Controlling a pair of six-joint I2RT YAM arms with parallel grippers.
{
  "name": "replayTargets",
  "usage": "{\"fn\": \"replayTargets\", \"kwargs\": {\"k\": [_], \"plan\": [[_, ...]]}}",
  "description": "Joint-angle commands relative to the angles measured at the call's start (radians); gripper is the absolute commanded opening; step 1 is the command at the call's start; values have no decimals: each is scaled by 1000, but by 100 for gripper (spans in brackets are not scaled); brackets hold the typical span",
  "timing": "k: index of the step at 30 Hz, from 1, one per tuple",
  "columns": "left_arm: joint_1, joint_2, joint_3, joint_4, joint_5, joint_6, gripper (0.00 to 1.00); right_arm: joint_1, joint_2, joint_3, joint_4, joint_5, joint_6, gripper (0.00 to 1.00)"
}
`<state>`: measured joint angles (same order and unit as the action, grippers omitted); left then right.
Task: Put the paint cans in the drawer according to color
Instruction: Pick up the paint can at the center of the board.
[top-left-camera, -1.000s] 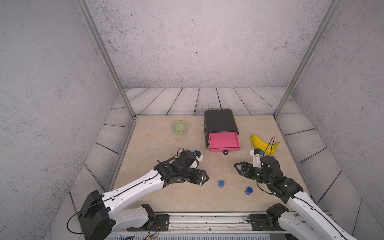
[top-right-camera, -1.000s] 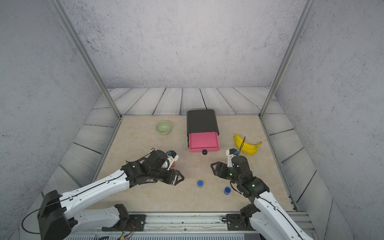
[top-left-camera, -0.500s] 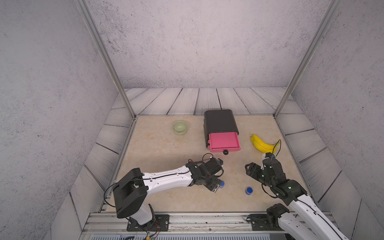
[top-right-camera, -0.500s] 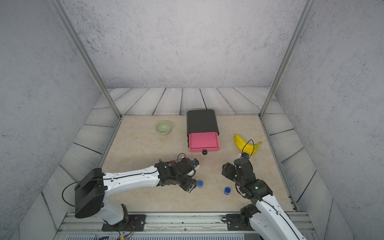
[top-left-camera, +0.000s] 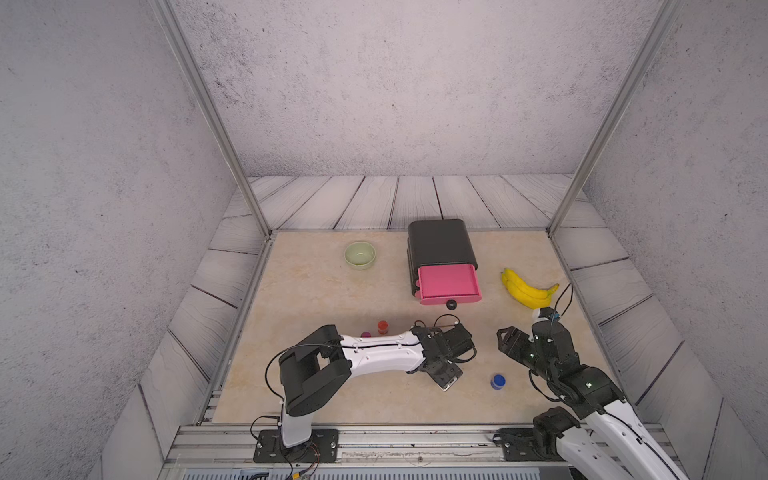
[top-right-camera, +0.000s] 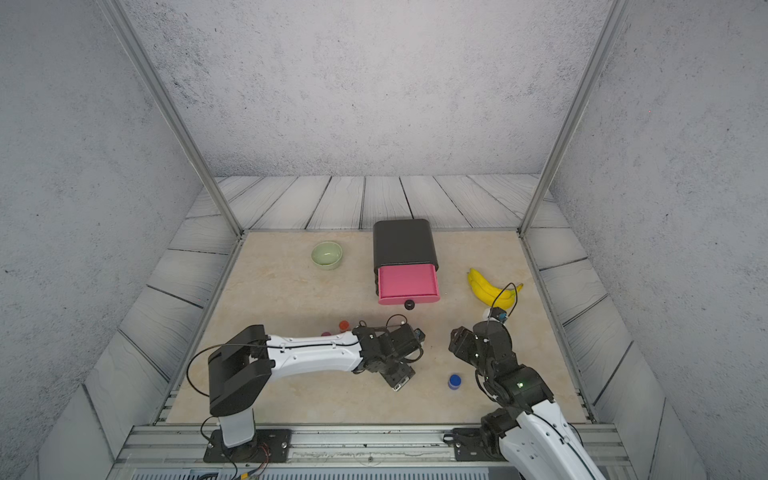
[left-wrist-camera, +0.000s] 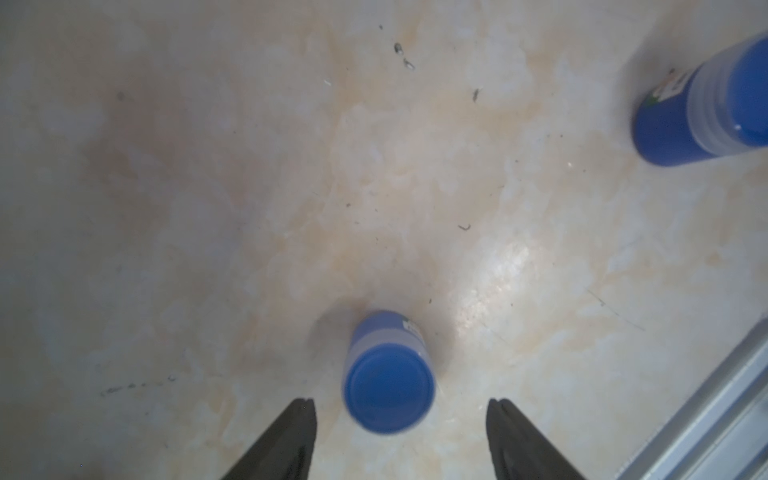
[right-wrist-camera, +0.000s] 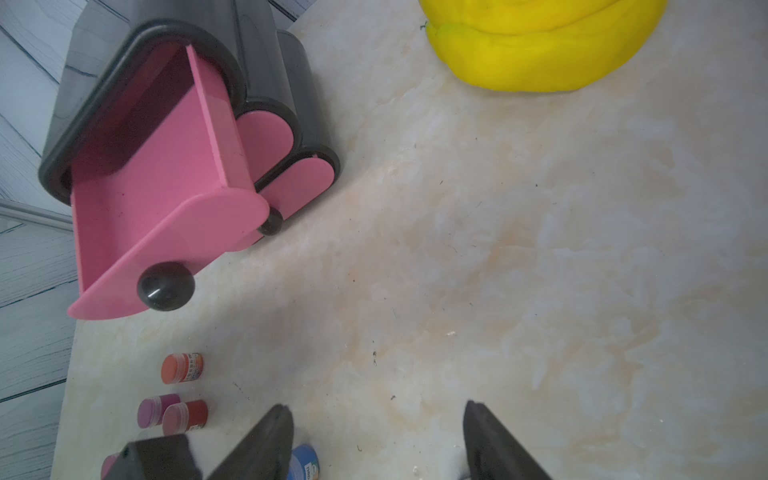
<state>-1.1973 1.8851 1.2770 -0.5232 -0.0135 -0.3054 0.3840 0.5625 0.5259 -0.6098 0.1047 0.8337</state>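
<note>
Down at the front of the bench (top-left-camera: 316, 291), your left claw (left-wrist-camera: 401, 402) hangs right over a blue paint can (left-wrist-camera: 388, 374). It's a tiny upright jar with a round blue lid, sitting between the two fingers with a gap either side, so the claw's apart and not gripping. The second blue can (top-left-camera: 498, 381) stands alone nearby, between both arms. Your right claw (right-wrist-camera: 377, 407) is spread too, over bare bench.

The black chest (top-left-camera: 440, 245) sits at the back with its top drawer (top-left-camera: 449, 284) pulled out, pink inside; the two lower drawers are shut. A red can (top-left-camera: 382, 327) and a magenta can (top-left-camera: 365, 334) peek out behind your left arm, which covers the rest of that bunch in both top views. The pale green bowl (top-left-camera: 360, 254) and bananas (top-left-camera: 525, 289) sit off to the sides, well apart from the cans. From above you can't make out the can under the left claw at all.
</note>
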Motion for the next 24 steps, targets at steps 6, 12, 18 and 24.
{"fn": "replayTargets", "kwargs": {"k": [6, 12, 18, 24], "plan": [[2, 80, 76, -57, -27, 32, 49, -5, -32, 33, -43, 35, -28, 69], [2, 79, 94, -69, -10, 38, 34, -9, -20, 49, -50, 39, -52, 69], [9, -48, 110, -148, -28, 33, 31, -12, 2, 107, -85, 64, -116, 69], [116, -288, 186, -185, -39, 14, 31, -13, -25, 166, -110, 112, -164, 69]]}}
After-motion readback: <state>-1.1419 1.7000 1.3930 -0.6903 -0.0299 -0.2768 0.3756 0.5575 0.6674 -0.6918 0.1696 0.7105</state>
